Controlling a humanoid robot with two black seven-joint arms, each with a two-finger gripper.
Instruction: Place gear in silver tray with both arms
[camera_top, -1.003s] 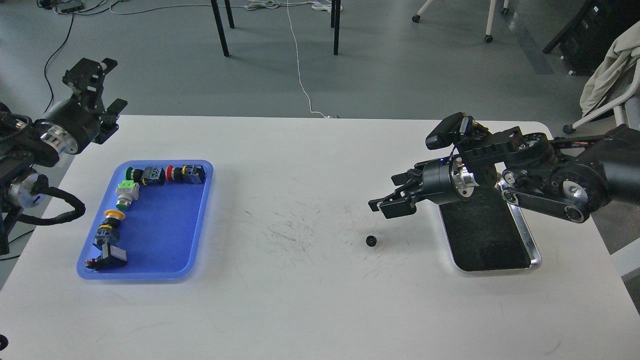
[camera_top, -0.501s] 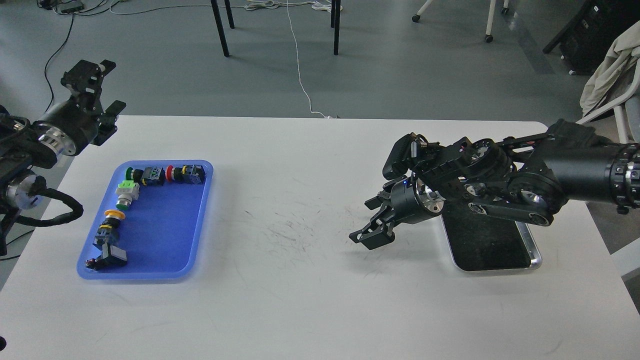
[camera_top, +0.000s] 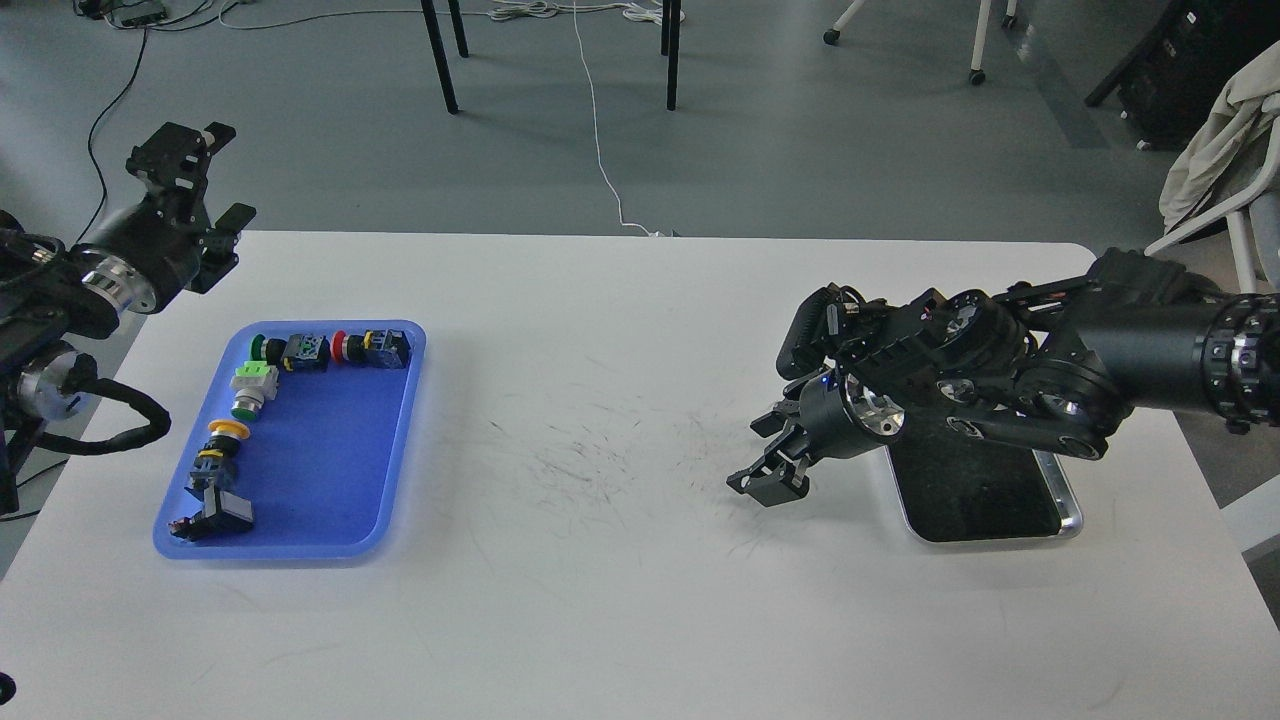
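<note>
My right gripper (camera_top: 766, 487) is lowered to the white table (camera_top: 600, 600), just left of the silver tray (camera_top: 1072, 512). Its fingers stand well apart over the spot where the small black gear lay. The gear is hidden under them, and I cannot tell whether they hold it. The right arm (camera_top: 1100, 350) lies across the far half of the silver tray, whose dark bottom shows nothing in its visible part. My left gripper (camera_top: 200, 180) is raised off the table's far left corner, open and empty.
A blue plastic tray (camera_top: 400, 440) at the left holds several push-button switches (camera_top: 300, 352) along its far and left sides. Chair legs, cables and a white cord lie on the floor beyond the table.
My right gripper came down and left from above the tray's edge to the gear's spot, covering the gear. The left arm barely moved.
</note>
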